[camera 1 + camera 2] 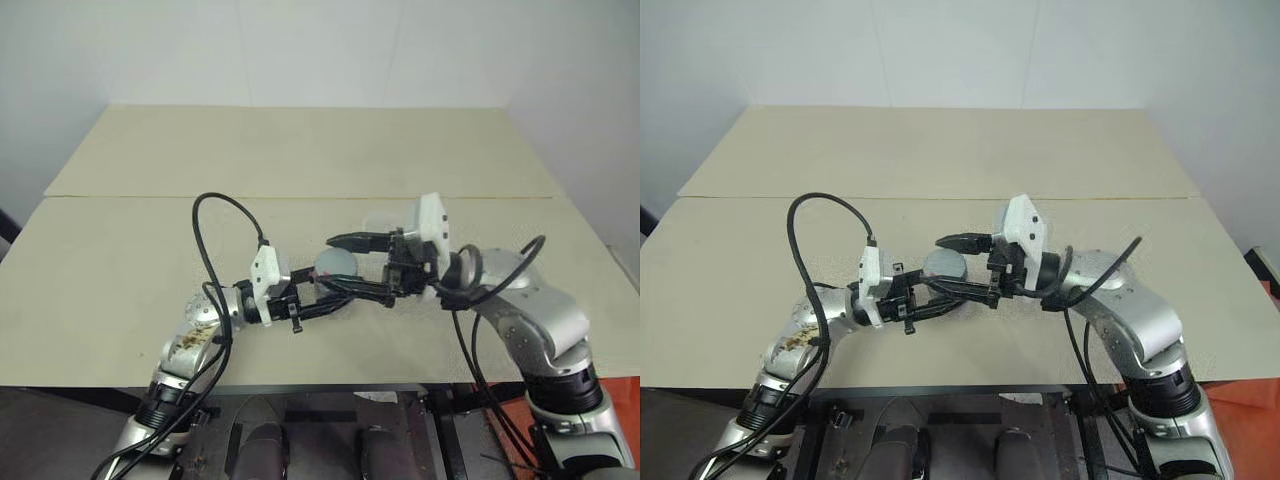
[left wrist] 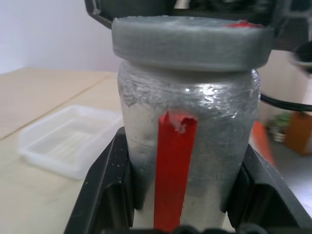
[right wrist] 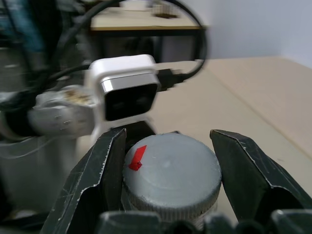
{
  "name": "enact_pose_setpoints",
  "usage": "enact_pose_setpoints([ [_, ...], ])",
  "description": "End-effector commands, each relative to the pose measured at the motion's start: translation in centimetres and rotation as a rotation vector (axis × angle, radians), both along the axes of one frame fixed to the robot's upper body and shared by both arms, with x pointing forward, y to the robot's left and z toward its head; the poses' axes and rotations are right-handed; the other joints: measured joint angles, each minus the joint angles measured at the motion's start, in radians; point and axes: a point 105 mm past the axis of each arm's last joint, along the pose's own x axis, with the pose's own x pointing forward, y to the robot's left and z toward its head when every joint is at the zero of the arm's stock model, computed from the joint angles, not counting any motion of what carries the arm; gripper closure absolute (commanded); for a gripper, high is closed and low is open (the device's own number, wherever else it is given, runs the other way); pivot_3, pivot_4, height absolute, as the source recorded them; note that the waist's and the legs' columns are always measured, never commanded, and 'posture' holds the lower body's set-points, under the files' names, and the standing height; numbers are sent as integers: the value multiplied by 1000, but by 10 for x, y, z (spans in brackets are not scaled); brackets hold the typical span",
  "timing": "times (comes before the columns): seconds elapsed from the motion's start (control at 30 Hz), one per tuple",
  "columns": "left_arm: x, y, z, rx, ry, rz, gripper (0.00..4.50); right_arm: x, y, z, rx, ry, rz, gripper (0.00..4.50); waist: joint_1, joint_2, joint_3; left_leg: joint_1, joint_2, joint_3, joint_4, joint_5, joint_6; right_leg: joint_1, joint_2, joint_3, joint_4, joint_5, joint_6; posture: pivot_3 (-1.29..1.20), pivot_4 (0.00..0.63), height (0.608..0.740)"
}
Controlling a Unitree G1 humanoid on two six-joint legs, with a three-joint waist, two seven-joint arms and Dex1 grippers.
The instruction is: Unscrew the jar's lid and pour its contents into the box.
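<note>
A: Where is the jar (image 2: 187, 146), and what holds it?
B: Above the near part of the table (image 1: 300, 150), between the two arms. The left gripper (image 1: 335, 297) is clamped on its body: in the left wrist view a black finger (image 2: 105, 195) presses each side of the silvery wall, with the red strip (image 2: 174, 165) facing the camera between them.

A: And the lid (image 3: 170, 173)?
B: On the jar, at its top. It is a flat grey cap with a small red mark (image 3: 137, 158) near its edge.

A: What is the state of the right gripper (image 1: 352, 265)?
B: It reaches in from the robot's right, and its two fingers straddle the lid. In the right wrist view one finger (image 3: 105, 170) touches the lid's side; the other (image 3: 243, 170) stands just beside the rim with a thin gap showing. The jaws are narrowed around the lid.

A: Where is the box (image 2: 68, 139)?
B: On the table beyond the jar, as the left wrist view shows: a clear shallow tray, well apart from both grippers.

A: The contents?
B: Cannot be told, though the jar's wall is see-through.
</note>
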Motion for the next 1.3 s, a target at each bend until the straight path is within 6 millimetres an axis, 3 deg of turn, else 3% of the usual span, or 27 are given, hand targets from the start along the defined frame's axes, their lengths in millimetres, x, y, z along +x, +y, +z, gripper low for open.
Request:
enact_pose_setpoints([
  [0.03, -15, -4, 21, -30, -75, -114, 2557, 5, -15, 10, -29, -51, 88, 1779, 0, 0, 0, 0, 0, 0, 0, 0, 0, 0, 0, 0, 0, 0, 0, 0, 150, 740],
  [0.33, -17, -10, 24, -18, -96, -167, 2557, 12, -24, 13, -97, -65, 430, 1779, 0, 0, 0, 0, 0, 0, 0, 0, 0, 0, 0, 0, 0, 0, 0, 0, 150, 740],
  [0.6, -17, -11, 23, -17, -97, -158, 2557, 24, -22, 10, -119, -143, 456, 1779, 2, 0, 0, 0, 0, 0, 0, 0, 0, -1, 0, 0, 0, 0, 0, 0, 150, 740],
  [0.7, -17, -11, 21, -15, -89, -150, 2557, 28, -22, 9, -114, -182, 441, 1613, 2, 0, 0, 0, 0, 0, 0, 0, 0, -1, -1, 0, 0, 0, 0, 0, 150, 740],
  [0.9, -16, -11, 18, -17, -76, -138, 2557, 30, -31, 23, -73, -201, 399, 52, 2, 0, 0, 0, 0, 0, 0, 0, 0, -1, -1, 0, 0, 0, 0, 0, 150, 740],
  [1.13, -10, -5, 12, -14, -62, -90, 2557, 16, -62, 47, 0, -269, 224, 52, 13, 0, 0, 0, 0, 0, 0, 0, 0, -1, -1, 0, -1, 0, 0, 0, 150, 740],
  [1.3, 2, -6, 9, -12, -72, -24, 2557, 0, -51, 45, 25, -277, 35, 52, 11, 1, 0, 0, 0, 0, 0, 0, 0, -1, -1, 0, -1, 0, 0, 0, 150, 740],
])
